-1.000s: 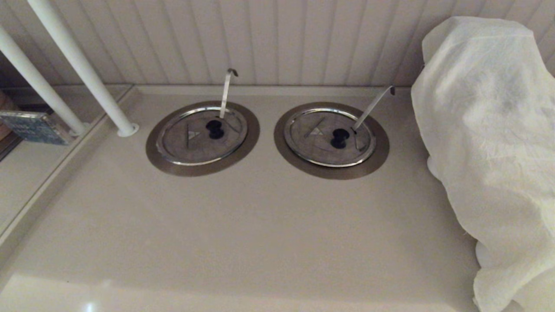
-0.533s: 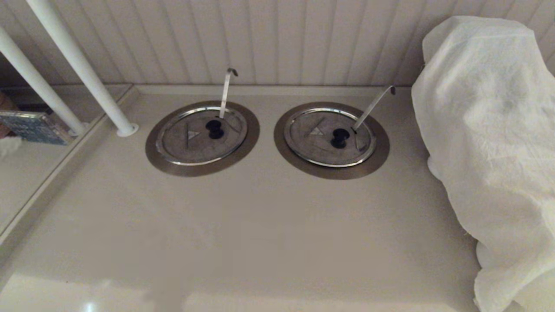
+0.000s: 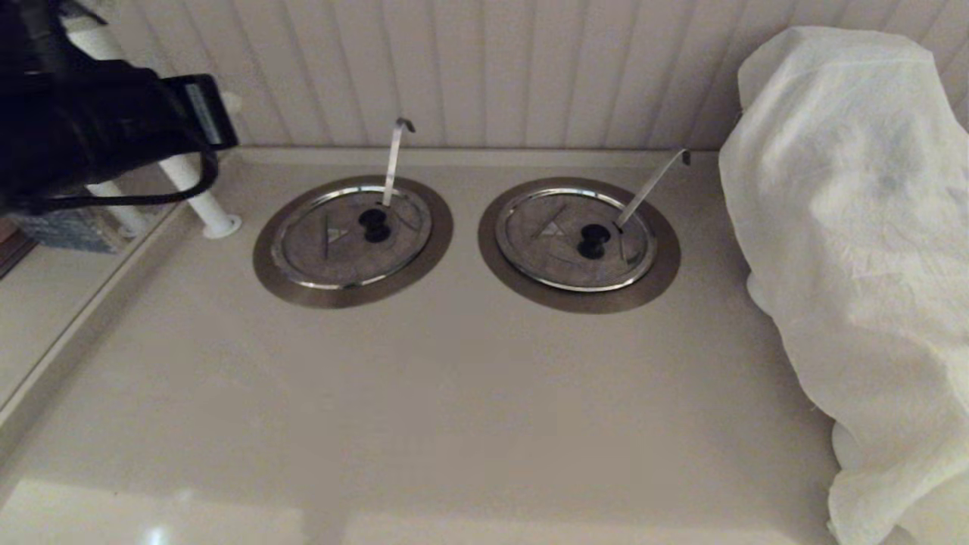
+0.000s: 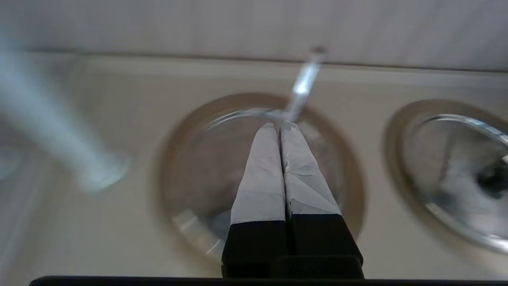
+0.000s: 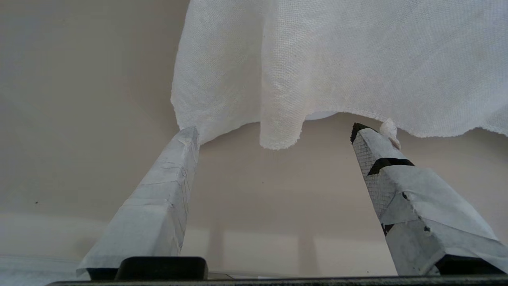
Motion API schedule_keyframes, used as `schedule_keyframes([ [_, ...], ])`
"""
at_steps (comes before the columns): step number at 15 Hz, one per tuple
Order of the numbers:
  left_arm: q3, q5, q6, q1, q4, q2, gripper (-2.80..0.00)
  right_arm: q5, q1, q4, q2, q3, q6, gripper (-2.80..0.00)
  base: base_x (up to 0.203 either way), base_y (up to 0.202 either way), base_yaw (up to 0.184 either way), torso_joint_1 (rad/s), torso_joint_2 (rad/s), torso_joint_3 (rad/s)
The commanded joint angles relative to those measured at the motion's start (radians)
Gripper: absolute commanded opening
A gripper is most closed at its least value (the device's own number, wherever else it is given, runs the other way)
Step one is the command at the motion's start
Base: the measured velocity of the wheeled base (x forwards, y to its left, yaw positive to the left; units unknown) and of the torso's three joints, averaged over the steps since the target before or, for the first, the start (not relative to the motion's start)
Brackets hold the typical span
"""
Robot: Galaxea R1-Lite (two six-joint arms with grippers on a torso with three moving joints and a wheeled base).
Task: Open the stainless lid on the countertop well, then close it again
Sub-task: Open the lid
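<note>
The stainless lid [image 3: 352,235] lies flat and closed in the countertop well, inside the bronze-grey ring [image 3: 280,272]. Its black knob [image 3: 374,225] sits at the centre, and the near-upright ladle handle [image 3: 394,163] rises through its notch. My left arm [image 3: 98,129] hangs high at the far left, above and to the left of the lid. In the left wrist view the left gripper [image 4: 279,125] is shut on nothing and points at the lid [image 4: 206,171] and the ladle handle [image 4: 303,83], well above them. The right gripper [image 5: 274,131] stands open over bare counter by the cloth.
The twin lid [image 3: 575,238], with its far-leaning handle [image 3: 651,185], sits to the right. A big white cloth [image 3: 855,227] covers something at the right edge. A white post [image 3: 204,204] stands left of the well. A panelled wall closes the back, and a lower ledge runs along the left.
My left arm has come into the head view at the upper left, covering the white posts. Both lids and ladle handles have stayed put.
</note>
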Motion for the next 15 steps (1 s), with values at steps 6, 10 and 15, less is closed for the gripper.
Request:
schedule_keyframes([
  [6,0.016,0.036,-0.035,-0.058,-0.294,0.333,-2.8,0.0,0.0,0.0,-0.002,0.002,-0.002,0.0,0.0,0.0,0.0,0.0,0.0,0.0],
  [10,0.026,0.078,-0.041,-0.054,-0.385,0.417,-2.8,0.0,0.0,0.0,-0.002,0.002,0.0,0.0,0.0,0.0,0.0,0.0,0.0,0.0],
  [15,-0.019,0.103,-0.046,-0.041,-0.443,0.534,0.0,0.0,0.0,0.0,-0.002,0.002,0.0,0.0,0.0,0.0,0.0,0.0,0.0,0.0],
])
